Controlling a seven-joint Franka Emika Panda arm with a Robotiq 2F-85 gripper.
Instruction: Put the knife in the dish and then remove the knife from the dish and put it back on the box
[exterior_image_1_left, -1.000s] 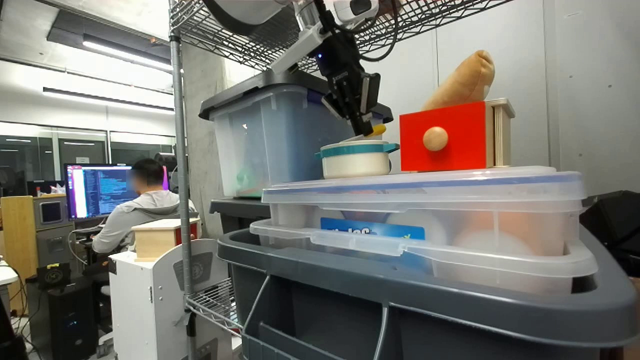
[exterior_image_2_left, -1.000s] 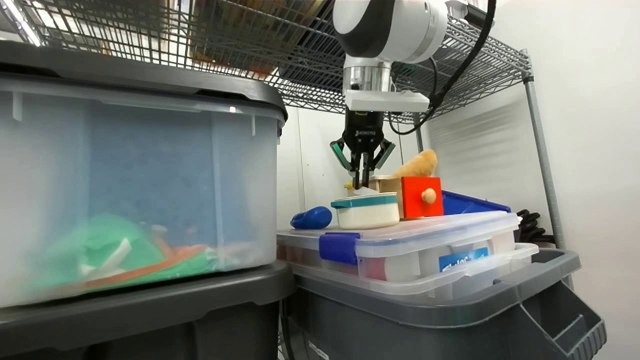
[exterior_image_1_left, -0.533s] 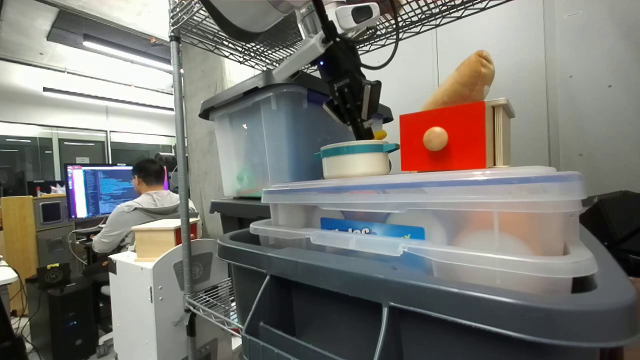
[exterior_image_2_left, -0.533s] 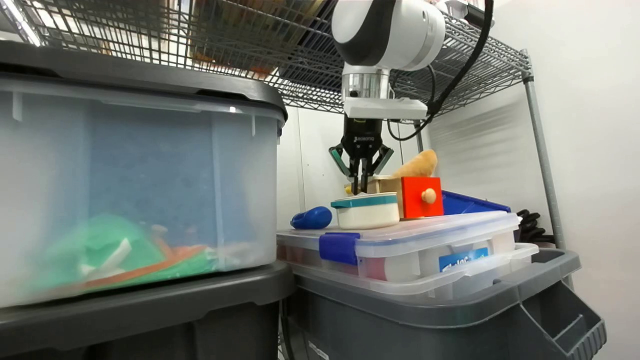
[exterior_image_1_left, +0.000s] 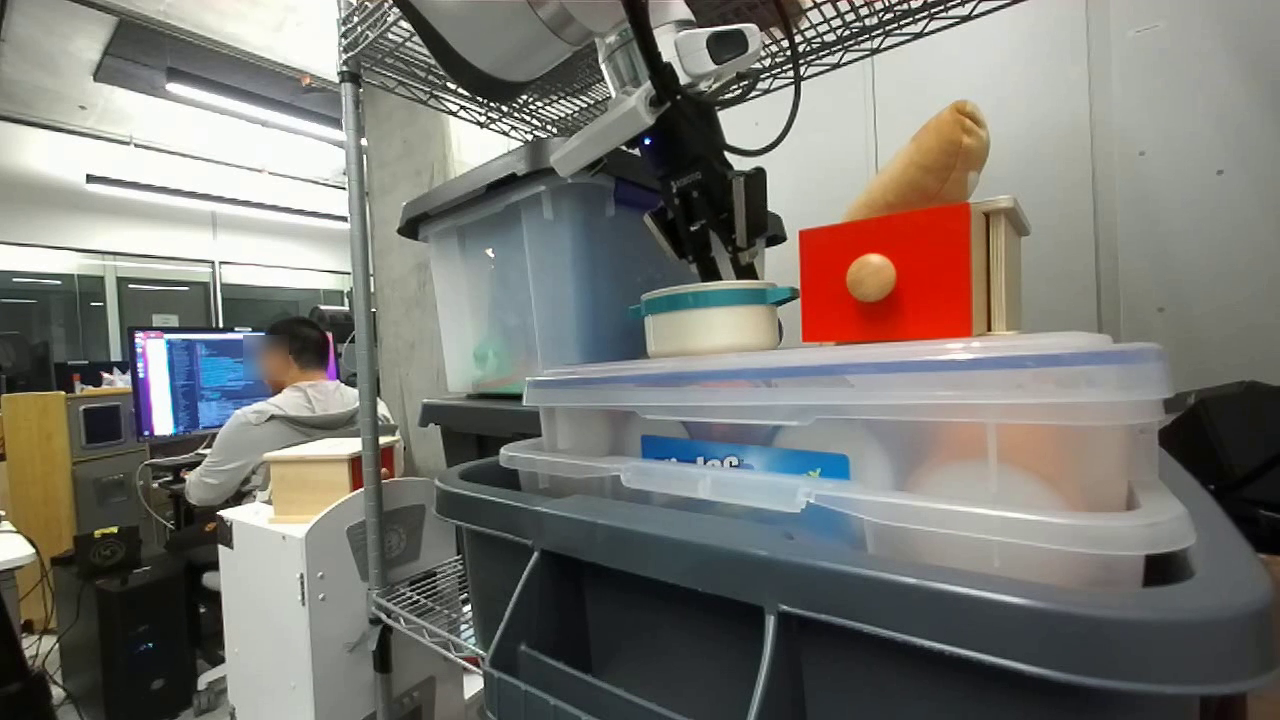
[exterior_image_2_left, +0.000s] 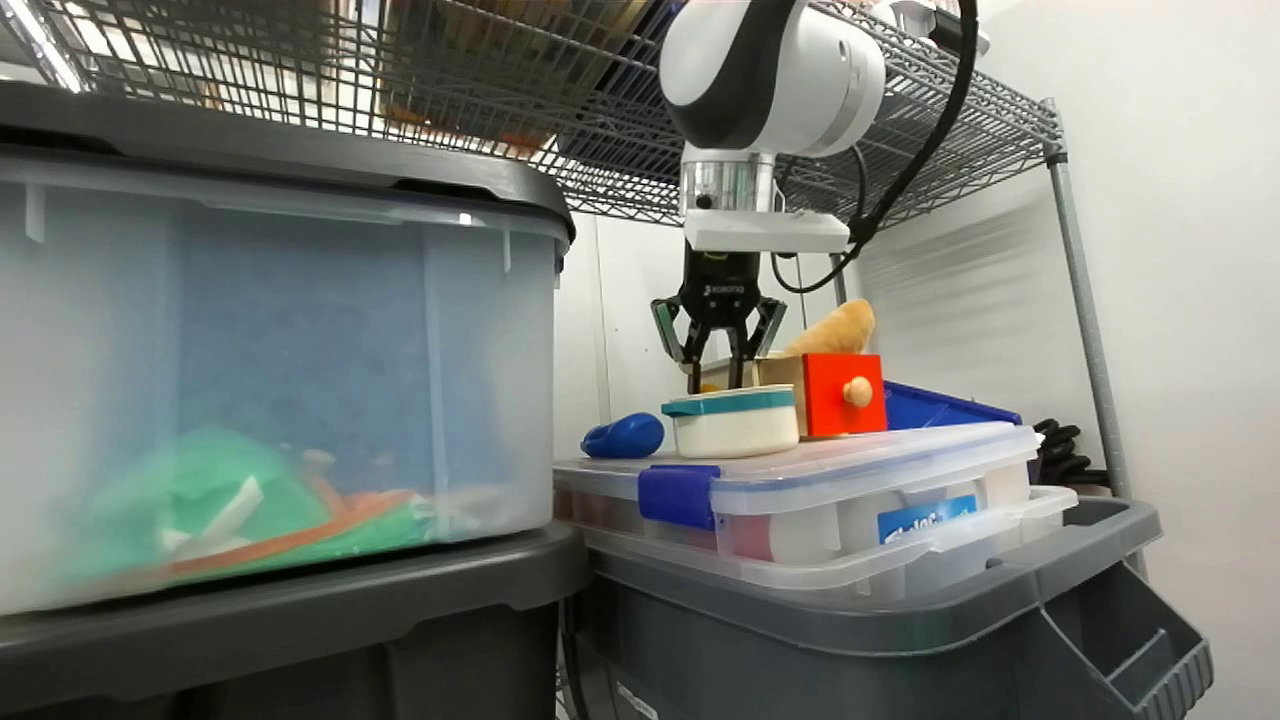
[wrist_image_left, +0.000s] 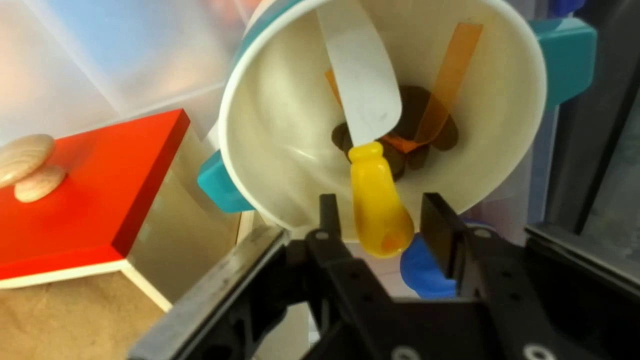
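The knife, with a yellow handle and pale blade, lies in the cream dish. Its handle end overlaps the dish's rim in the wrist view; whether it leans on that rim I cannot tell. My gripper is open around the handle, with a gap on both sides. In both exterior views the gripper points down into the teal-banded dish, its fingertips at or just below rim height. Under the dish is the translucent box with its clear lid and blue label.
Inside the dish are an orange strip and several brown pieces. Close beside it stand a red-fronted wooden drawer with a tan plush on top, and a blue object. A tall dark-lidded bin and an overhead wire shelf flank the arm.
My gripper has come down toward the dish. Its jaws have parted and let go of the knife, whose yellow handle has dropped from sight in an exterior view.
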